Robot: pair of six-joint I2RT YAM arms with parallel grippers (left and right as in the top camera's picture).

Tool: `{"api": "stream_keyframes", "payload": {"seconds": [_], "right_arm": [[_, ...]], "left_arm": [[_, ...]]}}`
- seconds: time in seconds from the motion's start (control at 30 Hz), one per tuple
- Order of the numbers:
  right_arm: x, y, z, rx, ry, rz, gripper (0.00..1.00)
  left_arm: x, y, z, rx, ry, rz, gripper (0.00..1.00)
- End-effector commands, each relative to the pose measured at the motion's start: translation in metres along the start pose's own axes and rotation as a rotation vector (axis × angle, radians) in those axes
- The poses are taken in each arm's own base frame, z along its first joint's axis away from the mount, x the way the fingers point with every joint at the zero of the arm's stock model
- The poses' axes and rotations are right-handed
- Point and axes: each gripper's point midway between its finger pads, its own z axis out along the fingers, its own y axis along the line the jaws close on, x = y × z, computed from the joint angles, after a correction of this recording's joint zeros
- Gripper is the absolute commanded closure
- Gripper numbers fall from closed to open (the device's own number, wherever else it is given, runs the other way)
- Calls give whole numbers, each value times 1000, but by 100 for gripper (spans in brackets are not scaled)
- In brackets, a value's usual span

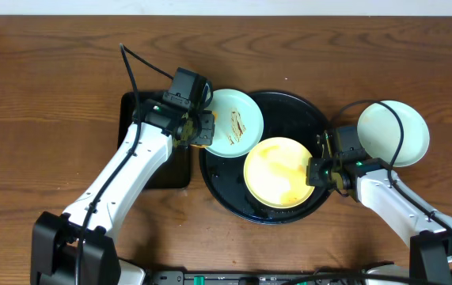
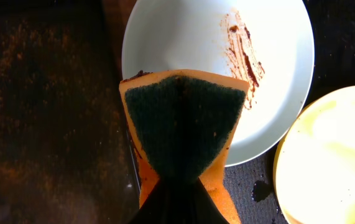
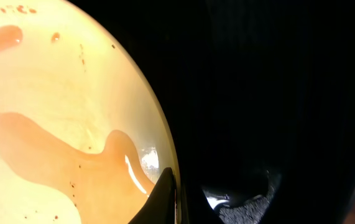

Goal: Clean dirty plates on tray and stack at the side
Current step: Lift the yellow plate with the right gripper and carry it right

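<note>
Blue plate (image 1: 237, 119) being borne on tray (image 1: 305, 111) left rim, brown streaks (image 2: 242, 53) running in one line across its face. Sponge (image 2: 180, 124) (scourer side toward wrist camera) being clamped by left fingers (image 2: 171, 208) over blue plate edge. Yellow plate (image 1: 279, 171) being met at rim by right fingers (image 3: 165, 193); gripper shut. Mint plate (image 1: 412, 142) being carried by desk (image 1: 51, 79), right of tray.

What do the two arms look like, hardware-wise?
Both arms match: white link shells on the left arm and right arm, black joint housings and black bases. The left gripper and right gripper are black. A thin black cable loops off each wrist; a small green light shows near each.
</note>
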Motion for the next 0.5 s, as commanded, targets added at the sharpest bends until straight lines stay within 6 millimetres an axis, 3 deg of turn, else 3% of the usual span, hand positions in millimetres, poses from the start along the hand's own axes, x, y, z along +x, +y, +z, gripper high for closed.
{"api": "stream_keyframes", "payload": {"seconds": [0.0,0.17,0.47], "right_arm": [[-5,-5,-1,24,-23,7,99],[-33,-12,-25,97,-135,-27,99],[-73,-16,-85,198,-306,-152,99]], "left_arm": [[-3,1,-2,-7,-10,5,92],[-3,1,-2,-7,-10,5,92],[-3,1,-2,-7,-10,1,92]]}}
